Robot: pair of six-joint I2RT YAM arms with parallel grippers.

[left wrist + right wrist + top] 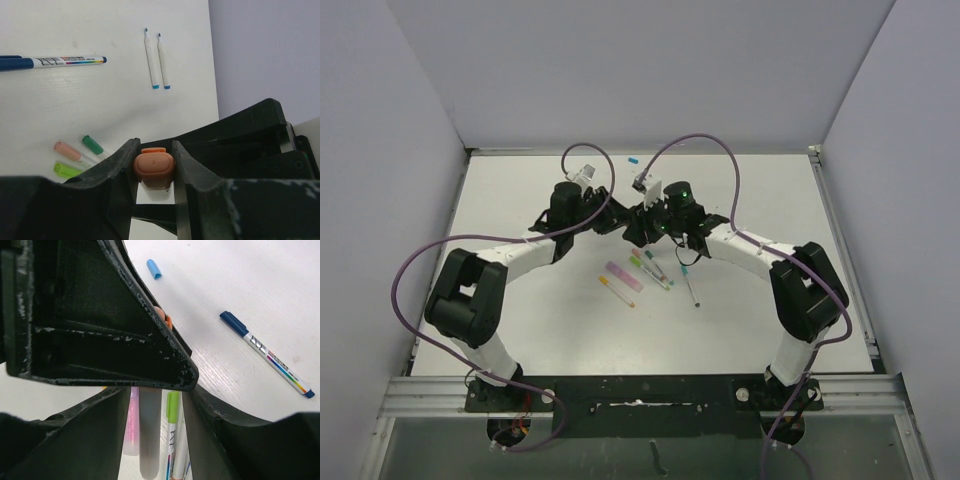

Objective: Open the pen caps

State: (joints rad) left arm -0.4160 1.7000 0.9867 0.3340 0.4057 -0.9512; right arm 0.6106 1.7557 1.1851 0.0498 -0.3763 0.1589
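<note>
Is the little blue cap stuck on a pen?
No, the blue cap lies all by itself on the white table, with no pen joined to it.

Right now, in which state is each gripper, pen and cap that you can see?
Left gripper: shut on the orange highlighter.
Orange highlighter: clamped end-on; cap on or off cannot be judged.
Right gripper: part open.
Navy pen: capped, lying flat.
Blue cap: off, lying loose.
Two blue pens: uncapped, side by side.
Green pen, pink pen, lime pen: capped, lying flat.
</note>
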